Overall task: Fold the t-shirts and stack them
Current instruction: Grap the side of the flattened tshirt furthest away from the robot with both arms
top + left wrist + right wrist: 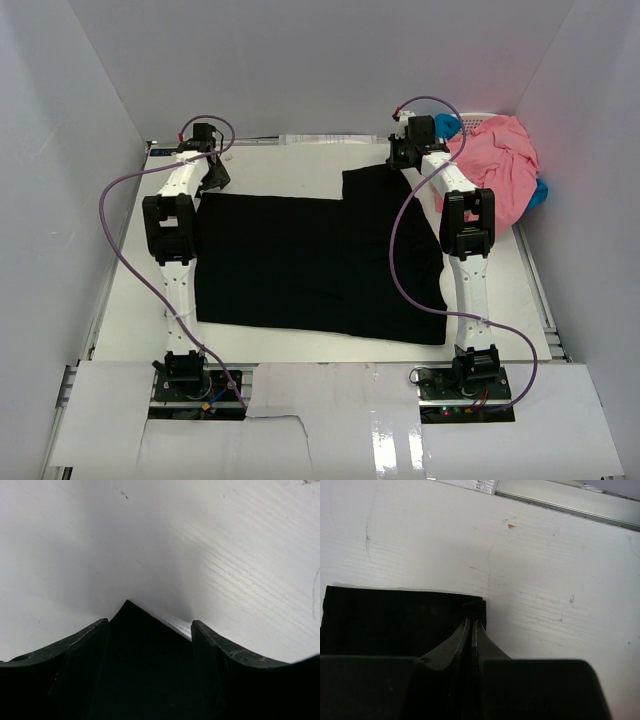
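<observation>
Black t-shirt: flat on table, long axis left to right, spreading nearward from both arms' fingers.
Top: left fingers at far-left corner, right fingers at far-right flap; pink t-shirts heaped just right, not obstructing. Left wrist: fingers apart, corner lying between them. Right wrist: fingers pinched shut on the corner.

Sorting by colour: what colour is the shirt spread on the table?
The t-shirt is plain black; best in the top view.
</observation>
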### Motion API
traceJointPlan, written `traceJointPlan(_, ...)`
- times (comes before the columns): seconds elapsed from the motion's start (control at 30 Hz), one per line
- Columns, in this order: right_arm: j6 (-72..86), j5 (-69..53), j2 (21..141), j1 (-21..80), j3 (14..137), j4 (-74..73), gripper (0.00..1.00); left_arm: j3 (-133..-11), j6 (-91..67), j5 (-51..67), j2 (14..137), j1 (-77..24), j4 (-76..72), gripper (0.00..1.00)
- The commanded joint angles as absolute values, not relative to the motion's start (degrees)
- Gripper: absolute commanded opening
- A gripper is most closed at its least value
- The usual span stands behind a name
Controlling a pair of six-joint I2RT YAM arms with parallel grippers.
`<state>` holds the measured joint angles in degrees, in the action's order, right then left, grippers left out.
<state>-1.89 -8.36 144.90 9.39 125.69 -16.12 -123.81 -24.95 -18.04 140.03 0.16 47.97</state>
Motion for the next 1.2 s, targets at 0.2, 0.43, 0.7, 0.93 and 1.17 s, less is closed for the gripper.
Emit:
traceJointPlan(0.2, -2.55, -9.14, 141.06, 9.23, 124.72, -14.68, 0.08, -124.28, -26.01, -16.52, 139.13, 2.99, 47.55, 0.70)
traceJointPlan(0.43, -2.55, -8.96, 141.33, 9.23, 125.16, -15.03, 0.08, -122.34, -26.37, -15.30, 138.43, 3.25, 47.11, 0.64)
traceJointPlan(0.7, -2.55, -9.05, 141.68, 9.23, 125.51, -15.38, 0.08, -121.73, -26.11, -14.67, 137.02, 3.25, 46.76, 0.64)
traceJointPlan(0.93, -2.64, -9.05, 141.77, 9.23, 126.04, -15.73, 0.08, -121.20, -25.84, -15.91, 135.44, 3.08, 46.50, 0.65)
traceJointPlan(1.17, -2.81, -8.97, 141.86, 9.14, 126.12, -16.17, 0.08, -120.41, -25.49, -17.14, 134.39, 2.29, 45.97, 0.68)
